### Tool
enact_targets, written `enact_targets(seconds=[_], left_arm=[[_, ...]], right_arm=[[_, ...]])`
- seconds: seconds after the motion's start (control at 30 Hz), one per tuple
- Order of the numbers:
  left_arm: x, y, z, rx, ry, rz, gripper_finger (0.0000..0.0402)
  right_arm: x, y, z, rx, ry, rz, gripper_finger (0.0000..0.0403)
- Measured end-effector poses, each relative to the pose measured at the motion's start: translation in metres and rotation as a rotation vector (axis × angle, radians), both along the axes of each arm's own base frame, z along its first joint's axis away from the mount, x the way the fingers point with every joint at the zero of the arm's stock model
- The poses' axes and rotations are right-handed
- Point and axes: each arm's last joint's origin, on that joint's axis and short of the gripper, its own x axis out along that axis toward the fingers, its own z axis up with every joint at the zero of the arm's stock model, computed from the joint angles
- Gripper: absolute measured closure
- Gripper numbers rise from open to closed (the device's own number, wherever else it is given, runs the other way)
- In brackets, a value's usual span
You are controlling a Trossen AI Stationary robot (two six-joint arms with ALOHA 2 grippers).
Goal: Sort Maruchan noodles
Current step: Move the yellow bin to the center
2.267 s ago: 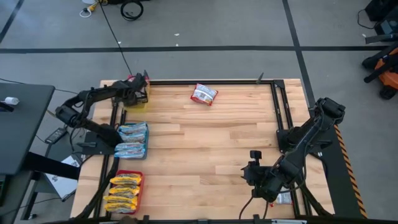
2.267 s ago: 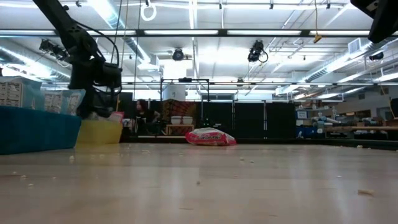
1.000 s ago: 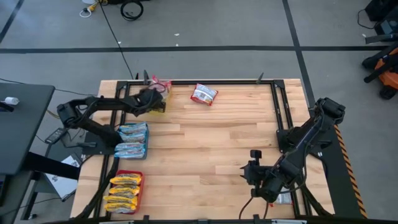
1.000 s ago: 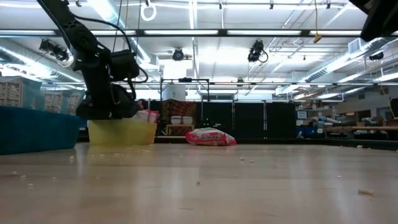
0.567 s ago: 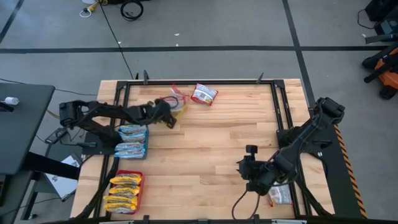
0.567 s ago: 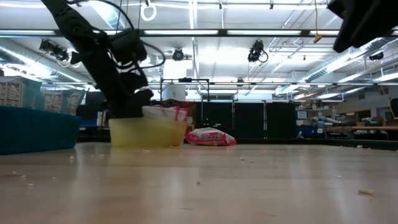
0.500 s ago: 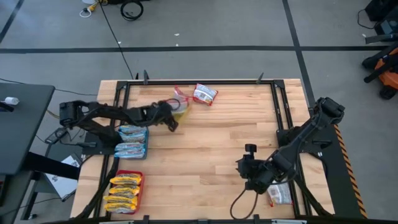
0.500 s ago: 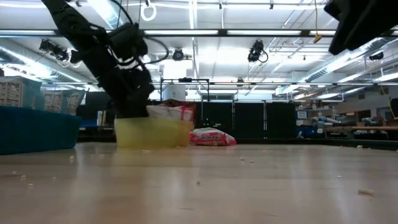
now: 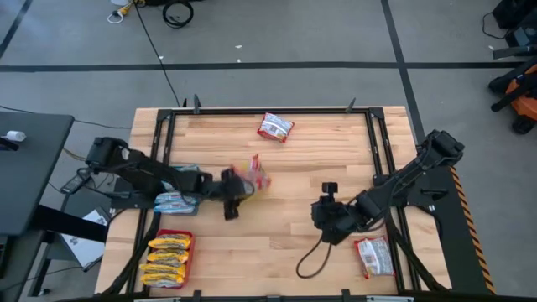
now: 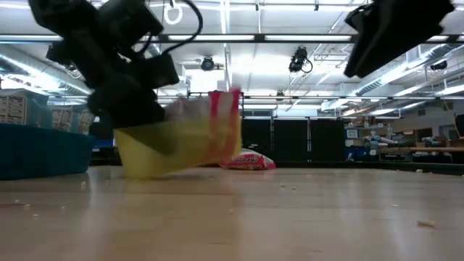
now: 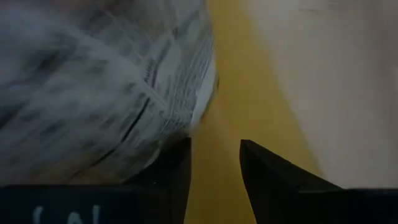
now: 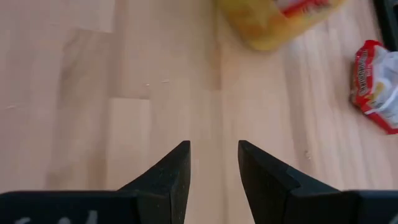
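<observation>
My left gripper [image 9: 236, 190] is part open at a yellow tray [image 9: 248, 181] near the table's middle. The tray holds red-and-white Maruchan noodle packets [image 9: 255, 171], and one packet [image 11: 93, 81] fills the left wrist view. The tray looks blurred and tilted in the low view [image 10: 174, 148]. My right gripper [image 12: 213, 168] is open and empty over bare wood to the tray's right [image 9: 319, 218]. One red-and-white packet [image 9: 275, 127] lies flat at the table's far side. Another [image 9: 373, 256] lies near the right edge. My left gripper has the yellow tray's wall [image 11: 214, 158] between its two parted fingers, one finger [image 11: 177, 171] on the side of the packets and the other [image 11: 264, 174] on the outer side. The fingers slant down from the table's left. The tray is tilted, its far end raised.
A blue tray [image 9: 178, 201] with pale blue packets stands at the left edge, partly under my left arm. A red tray [image 9: 168, 258] with yellow-orange packets stands at the near left corner. Bare wood lies between the two grippers. Black frame rails [image 9: 375, 143] run along the sides.
My left gripper has swung from the table's far left corner toward the middle and the near side, rolling as it went. It has carried the yellow tray and its packets along, and the tray has tipped. My right gripper has moved left toward the tray, uncovering the packet at the right edge.
</observation>
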Motion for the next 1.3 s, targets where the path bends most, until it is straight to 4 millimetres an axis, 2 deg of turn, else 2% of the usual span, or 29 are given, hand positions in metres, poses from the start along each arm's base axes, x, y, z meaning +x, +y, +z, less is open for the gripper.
enact_targets(seconds=[0.17, 0.3, 0.53, 0.7, 0.83, 1.0, 1.17, 1.3], left_arm=[[0.006, -0.033, 0.009, 0.053, -0.048, -0.129, 0.0260], [0.018, -0.047, 0.028, 0.093, -0.107, -0.191, 0.0260], [0.029, -0.045, 0.046, 0.075, -0.061, -0.131, 0.0260], [0.032, -0.034, 0.055, 0.076, 0.030, -0.066, 0.0260], [0.039, -0.018, 0.049, 0.082, 0.042, -0.046, 0.0260], [0.057, -0.006, 0.025, 0.025, 0.046, -0.095, 0.0260], [0.078, -0.011, 0.011, 0.044, 0.021, -0.180, 0.0260], [0.096, -0.018, 0.018, 0.061, -0.023, -0.212, 0.0260]], right_arm=[[0.015, -0.013, 0.002, 0.014, -0.004, 0.051, 0.0263], [0.026, -0.020, 0.005, 0.052, -0.033, 0.092, 0.0262], [0.031, -0.028, 0.002, 0.081, -0.025, 0.082, 0.0262], [0.019, -0.032, -0.024, 0.162, 0.049, 0.000, 0.0263], [0.008, -0.035, -0.049, 0.236, 0.073, -0.080, 0.0263], [0.012, -0.037, -0.071, 0.383, -0.108, -0.067, 0.0263], [0.016, -0.052, -0.079, 0.365, -0.216, -0.063, 0.0264], [0.021, -0.066, -0.079, 0.291, -0.237, -0.080, 0.0265]])
